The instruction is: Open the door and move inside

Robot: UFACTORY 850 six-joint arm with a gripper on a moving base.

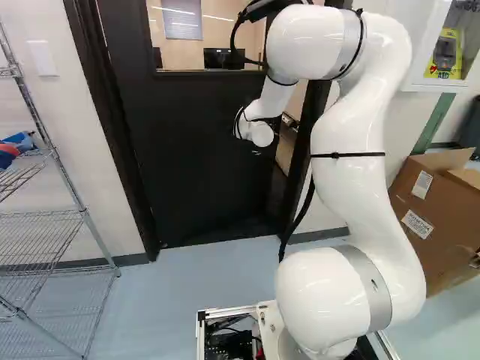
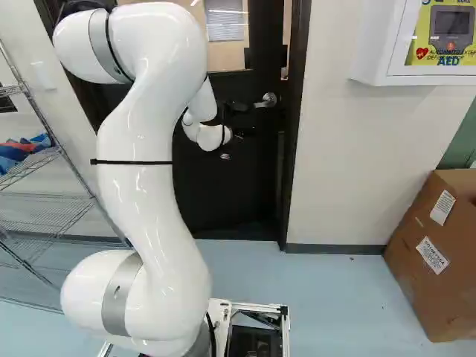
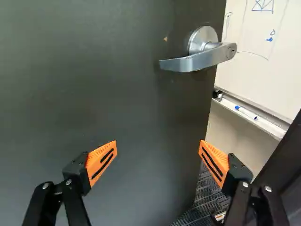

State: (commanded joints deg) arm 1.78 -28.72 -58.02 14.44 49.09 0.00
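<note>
I hold the tool [image 3: 158, 146] wide and empty, the door [image 3: 117, 94] ajar at twelve o'clock, its slick-looking metal lever [image 3: 197, 60] toward one, and judge this heavy, rigid panel best pushed flat near its free edge [image 3: 206, 103].

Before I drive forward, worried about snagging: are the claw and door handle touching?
Apart: the wrist view shows bare door between the open claw and the handle.

Tool's [image 3: 158, 147] orange pads [image 3: 101, 161], black slots
</note>
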